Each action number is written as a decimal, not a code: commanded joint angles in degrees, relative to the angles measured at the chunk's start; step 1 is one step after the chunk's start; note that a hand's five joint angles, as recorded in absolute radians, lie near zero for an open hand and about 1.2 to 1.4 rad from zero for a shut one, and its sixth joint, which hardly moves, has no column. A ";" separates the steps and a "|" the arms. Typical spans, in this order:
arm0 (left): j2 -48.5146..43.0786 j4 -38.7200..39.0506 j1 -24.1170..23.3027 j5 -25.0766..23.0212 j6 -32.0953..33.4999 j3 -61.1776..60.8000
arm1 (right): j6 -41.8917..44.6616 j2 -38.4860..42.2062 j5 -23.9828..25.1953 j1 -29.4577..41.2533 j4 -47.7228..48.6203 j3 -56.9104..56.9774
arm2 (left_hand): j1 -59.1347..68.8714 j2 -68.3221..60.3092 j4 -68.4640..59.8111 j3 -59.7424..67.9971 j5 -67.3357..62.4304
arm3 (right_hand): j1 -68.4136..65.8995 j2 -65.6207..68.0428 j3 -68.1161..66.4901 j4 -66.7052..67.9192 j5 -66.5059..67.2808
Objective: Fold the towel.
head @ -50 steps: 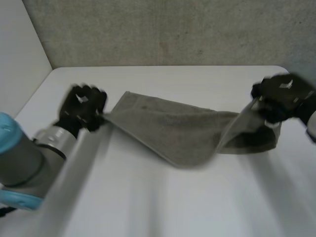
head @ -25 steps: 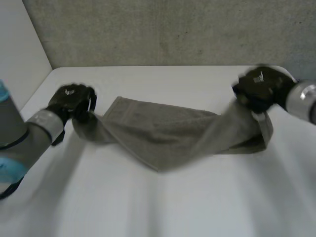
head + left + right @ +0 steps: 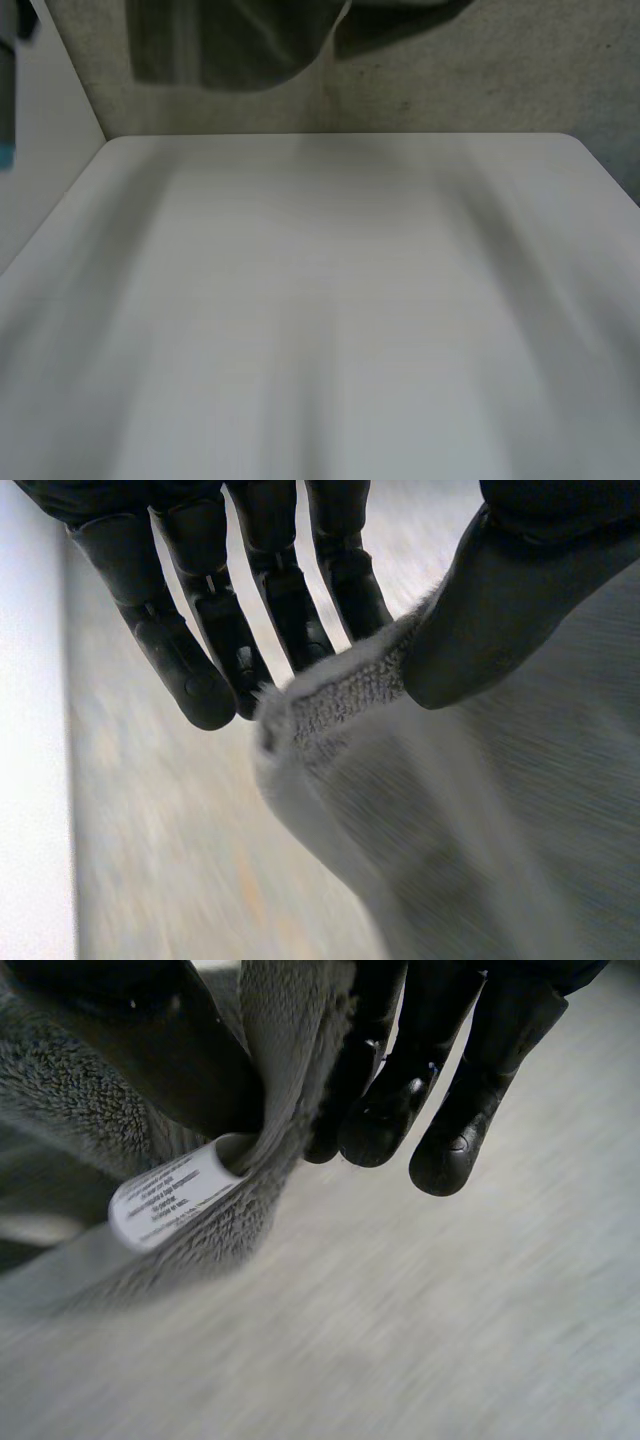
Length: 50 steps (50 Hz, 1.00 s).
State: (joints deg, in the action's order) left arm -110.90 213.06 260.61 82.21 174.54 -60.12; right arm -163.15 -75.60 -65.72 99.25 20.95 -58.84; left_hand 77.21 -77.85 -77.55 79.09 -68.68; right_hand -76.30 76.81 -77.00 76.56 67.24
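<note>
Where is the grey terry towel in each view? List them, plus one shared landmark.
Head view: grey terry towel hangs at top, before grey wall.
Left wrist view: edge pinched by left hand.
Right wrist view: pinched by right hand, beside white label.
Landmark: that wall, likely behind left hand too.

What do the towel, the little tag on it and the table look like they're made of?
The towel: grey terry cloth, likely cotton or a blend; fuzzy pile shows at the pinched edge. The tag: white, smooth fabric or paper-like ribbon, printed with small text. The table: white, smooth, matte top, perhaps laminate; the look leaves it open.
</note>
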 commanded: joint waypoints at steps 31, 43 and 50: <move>11.85 6.14 11.32 -17.35 13.89 -57.13 | 27.01 1.25 -3.63 5.34 -24.90 -31.85 | 2.79 -2.15 -2.45 0.91 -1.32 | -3.70 3.19 -3.00 3.44 2.76; -1.41 13.62 5.00 -19.37 23.36 -50.99 | 24.10 1.50 -3.71 5.87 -24.64 -32.65 | -46.47 47.11 46.81 -48.36 47.94 | -3.70 3.19 -3.00 3.44 2.76; -7.93 7.11 5.44 -19.20 34.02 -44.65 | 24.02 1.94 -3.71 5.96 -23.50 -32.83 | -45.80 46.44 46.14 -47.69 47.27 | -3.70 3.19 -3.00 3.44 2.76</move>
State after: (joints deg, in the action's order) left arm -114.10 225.02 265.58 62.68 200.82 -109.62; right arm -139.16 -74.10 -69.41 105.13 -3.38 -91.63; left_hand 32.75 -32.63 -32.75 32.37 -21.55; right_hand -76.31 76.82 -77.01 76.56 67.24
